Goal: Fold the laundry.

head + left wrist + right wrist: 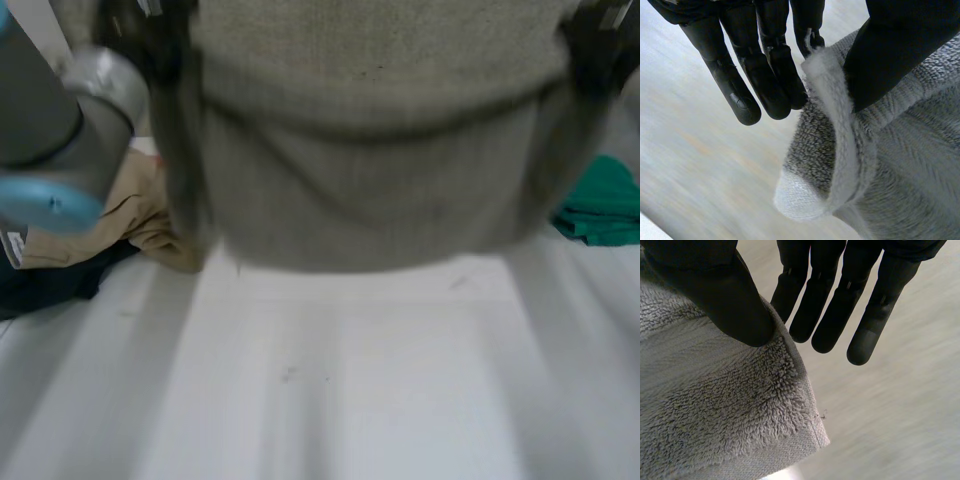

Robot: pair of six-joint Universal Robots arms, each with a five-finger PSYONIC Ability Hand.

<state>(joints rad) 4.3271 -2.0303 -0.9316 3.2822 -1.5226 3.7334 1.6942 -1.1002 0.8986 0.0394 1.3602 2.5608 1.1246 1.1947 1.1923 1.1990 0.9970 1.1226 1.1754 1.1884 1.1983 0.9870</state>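
Currently our left hand [752,80] and right hand [837,310] each pinch a towel [370,190] corner between thumb and fingers. Shallow grips could slip.

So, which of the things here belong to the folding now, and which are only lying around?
In use: grey towel, lifted above the white table; left hand and right hand, each pinching its edge.
Lying about: tan garment and dark garment beside the left arm; green garment at the other side.
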